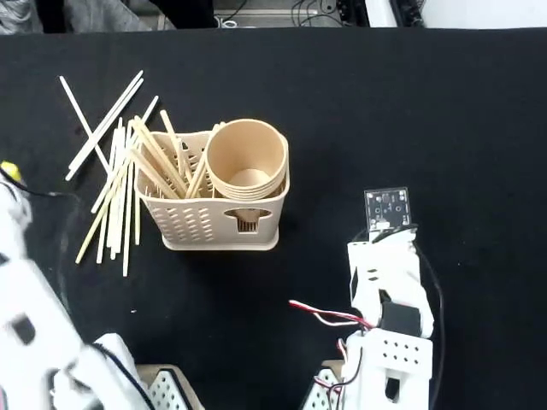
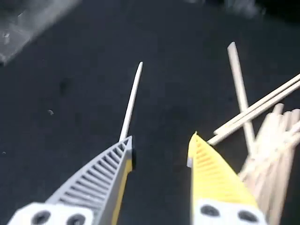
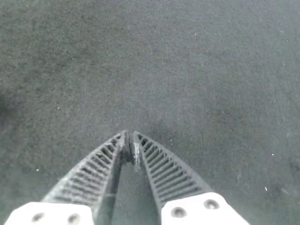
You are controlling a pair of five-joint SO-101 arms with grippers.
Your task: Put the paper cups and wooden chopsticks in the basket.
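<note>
Stacked tan paper cups (image 1: pixel 246 162) stand inside the beige perforated plastic basket (image 1: pixel 205 224): that part is done. Some pale wooden chopsticks (image 1: pixel 162 154) lean in the basket. A loose scatter (image 1: pixel 115 205) on the black table (image 1: pixel 427 111) just beside the basket is outstanding. My left gripper (image 2: pixel 159 150) is partly open and empty, near that scatter. My right gripper (image 3: pixel 129 143) is closed on nothing, well apart from the basket.

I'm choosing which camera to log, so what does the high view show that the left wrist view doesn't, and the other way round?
High view, not left wrist: the basket holding stacked paper cups and some chopsticks, and the right arm. Left wrist, not high: the left gripper up close, open, with nothing between its fingers. Both: the loose chopsticks lying on the black table.
</note>
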